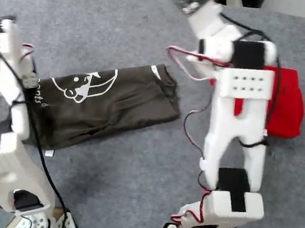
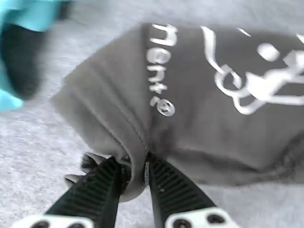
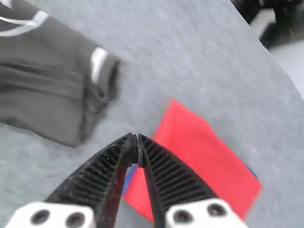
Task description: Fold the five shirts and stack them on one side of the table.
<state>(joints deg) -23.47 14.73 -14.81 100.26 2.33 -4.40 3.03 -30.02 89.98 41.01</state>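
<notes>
Grey fabric is covering the whole bench (image 1: 124, 31), and two white arms are sitting over it. From the high view I'm counting two shirts. An olive shirt (image 1: 108, 108) with a white print is lying roughly folded left of centre. A red shirt (image 1: 285, 109) is lying folded over on the right side, half tucked under the right arm.

The wrist views are giving away more, though. Up close, the left fingers (image 2: 102, 187) are pinching a fold at the edge of the olive shirt, with cloth bunched between them. From above that pinch is too small to make out. The same view is catching something teal (image 2: 28, 19) beyond the shirt, too blurry to call.

The right fingers (image 3: 164, 175) are pressed together with nothing between them, hanging over an edge of the red shirt. A blue sliver (image 3: 253, 172) is peeking out under the red; can't tell if that's another shirt.
</notes>
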